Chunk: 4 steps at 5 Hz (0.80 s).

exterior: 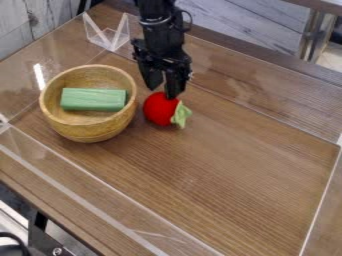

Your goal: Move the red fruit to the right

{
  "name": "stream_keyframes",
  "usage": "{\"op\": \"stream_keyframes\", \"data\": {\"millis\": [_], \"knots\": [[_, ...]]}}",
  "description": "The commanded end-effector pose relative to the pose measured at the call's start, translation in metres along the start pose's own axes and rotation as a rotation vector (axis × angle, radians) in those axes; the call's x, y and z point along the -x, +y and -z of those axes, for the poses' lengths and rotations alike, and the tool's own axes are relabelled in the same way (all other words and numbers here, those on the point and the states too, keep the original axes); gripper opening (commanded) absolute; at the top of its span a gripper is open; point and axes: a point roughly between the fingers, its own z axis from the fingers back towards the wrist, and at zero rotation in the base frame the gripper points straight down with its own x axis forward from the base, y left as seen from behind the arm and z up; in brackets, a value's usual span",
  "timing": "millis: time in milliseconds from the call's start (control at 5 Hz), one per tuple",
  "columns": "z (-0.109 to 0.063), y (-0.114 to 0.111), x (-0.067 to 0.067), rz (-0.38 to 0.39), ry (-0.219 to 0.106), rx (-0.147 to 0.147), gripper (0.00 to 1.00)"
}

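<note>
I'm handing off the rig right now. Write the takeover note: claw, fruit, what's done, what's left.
Claw: pointing straight down, jaws spread apart, right above the red fruit; nothing held.
Red fruit: on the wooden table, just right of the wooden bowl, leafy end facing right.
Bowl holds a green block; not part of the job.
Done: claw lined up over the fruit.
Left: lower, close on the fruit, carry it right, set it down, release.
</note>
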Motion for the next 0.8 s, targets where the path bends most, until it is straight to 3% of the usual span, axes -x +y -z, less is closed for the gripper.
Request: {"op": "stream_keyframes", "data": {"millis": [0,200,400,600], "knots": [[-0.020,-0.008,-0.014,0.045,-0.058,-0.028,0.00],[-0.036,-0.027,-0.019,0.084,-0.080,-0.040,0.00],[-0.051,-0.038,-0.009,0.005,-0.103,-0.065,0.00],[-0.043,-0.036,0.009,-0.083,-0.080,-0.079,1.00]]}}
